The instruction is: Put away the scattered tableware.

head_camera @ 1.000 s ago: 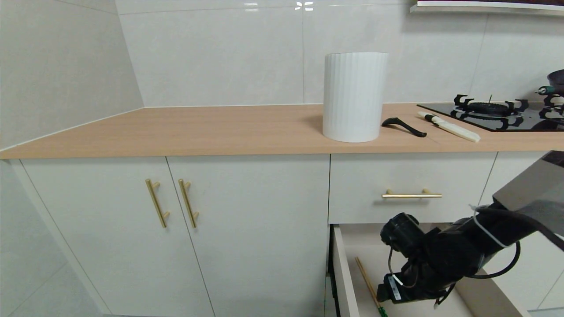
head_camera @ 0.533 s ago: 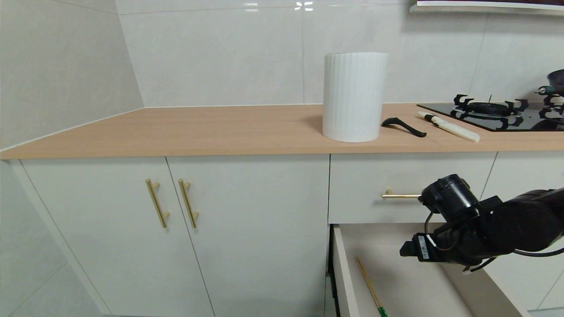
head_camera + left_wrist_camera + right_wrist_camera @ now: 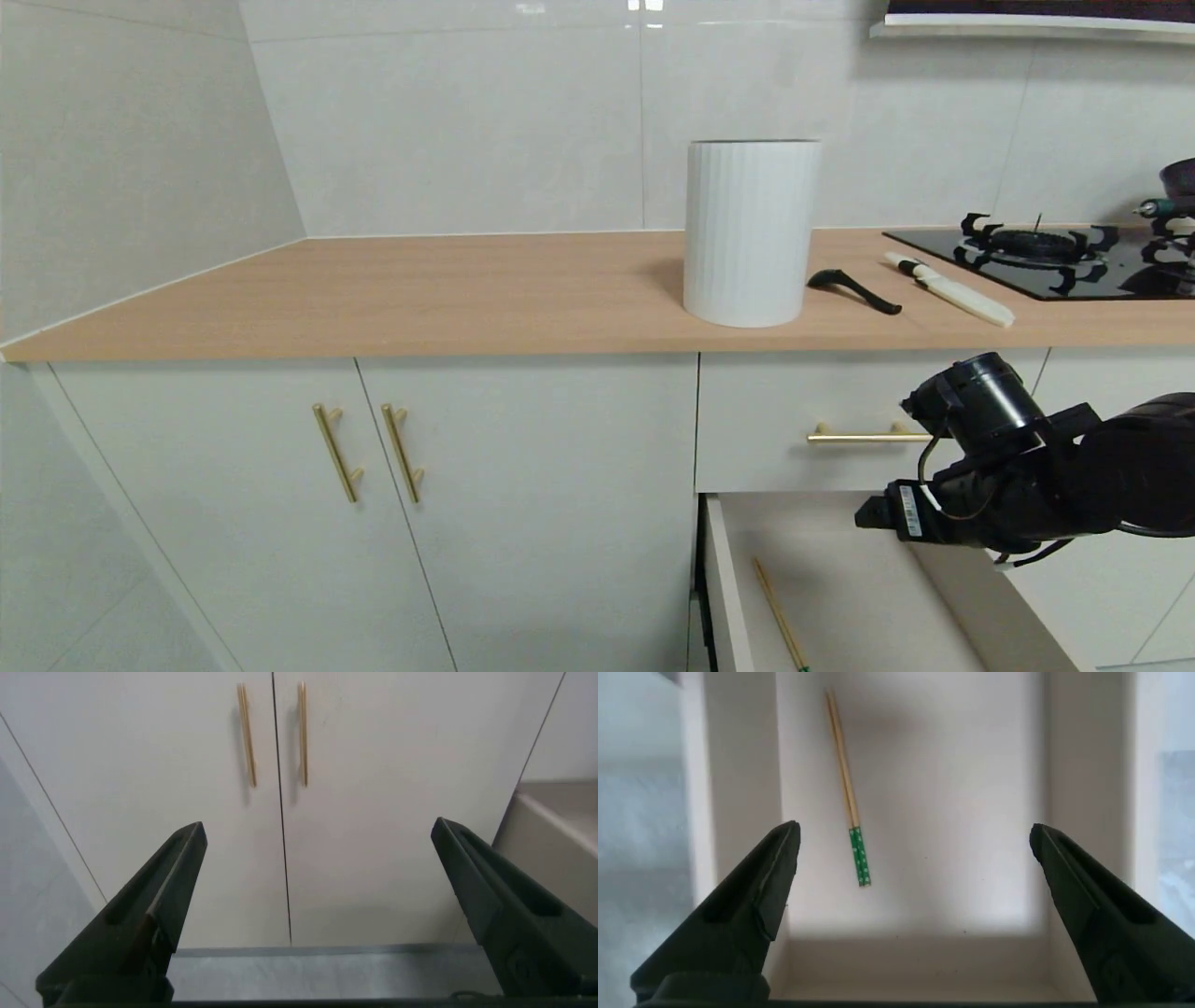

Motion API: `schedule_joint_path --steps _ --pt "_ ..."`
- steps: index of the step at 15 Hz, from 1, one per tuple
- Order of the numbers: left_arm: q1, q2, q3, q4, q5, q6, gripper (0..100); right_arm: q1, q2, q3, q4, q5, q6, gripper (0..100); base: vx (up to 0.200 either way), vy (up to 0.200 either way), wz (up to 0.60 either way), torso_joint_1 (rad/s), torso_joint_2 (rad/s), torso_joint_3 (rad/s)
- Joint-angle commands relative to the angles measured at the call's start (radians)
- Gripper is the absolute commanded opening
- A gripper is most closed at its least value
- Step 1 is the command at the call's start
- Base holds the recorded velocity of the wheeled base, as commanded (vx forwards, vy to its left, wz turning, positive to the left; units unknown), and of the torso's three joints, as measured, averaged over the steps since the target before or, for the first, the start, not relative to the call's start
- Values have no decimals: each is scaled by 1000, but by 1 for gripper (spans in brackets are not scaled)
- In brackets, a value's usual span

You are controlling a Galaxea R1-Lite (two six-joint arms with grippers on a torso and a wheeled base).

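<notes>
Wooden chopsticks with a green end already lie in the open drawer, along its left side with their long axis running front to back. The right gripper hangs above that drawer, its jaws spread wide with nothing between them; in the right wrist view the chopsticks sit on the drawer floor below, apart from the jaws.

What is left to put away lies on the worktop, higher than the right gripper and farther back. A black spoon lies just beside the white ribbed canister, and a white knife lies near it on the side toward the stove. Both lie slantwise, running from back-left to front-right, so I judge the jaws would need to turn across that slant to close on either.

The right arm is plainly the nearer one. The left gripper is low, facing the cupboard doors, with its jaws wide and nothing in them.

A second ago the right gripper was deep in the drawer, close to the chopsticks. It has since risen almost to the level of the gold handle of the closed drawer above. The head camera has also risen a little, so the worktop's lower place in the picture is no move of the things.
</notes>
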Motion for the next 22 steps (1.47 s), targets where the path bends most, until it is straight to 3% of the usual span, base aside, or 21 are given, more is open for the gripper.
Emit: schedule_joint_path --steps 1,15,20,22 --pt "0 0 0 0 0 0 100 1 -3 0 0 1 0 100 0 0 0 178 -554 -295" --pt "0 0 0 0 0 0 100 11 -7 2 -35 -10 -2 100 0 0 0 174 -439 -257" --pt "0 0 0 0 0 0 100 -114 72 -120 -282 13 -157 100 0 0 0 7 -14 -7" --pt "0 0 0 0 0 0 100 -175 146 -218 -317 94 -223 100 0 0 0 0 0 0"
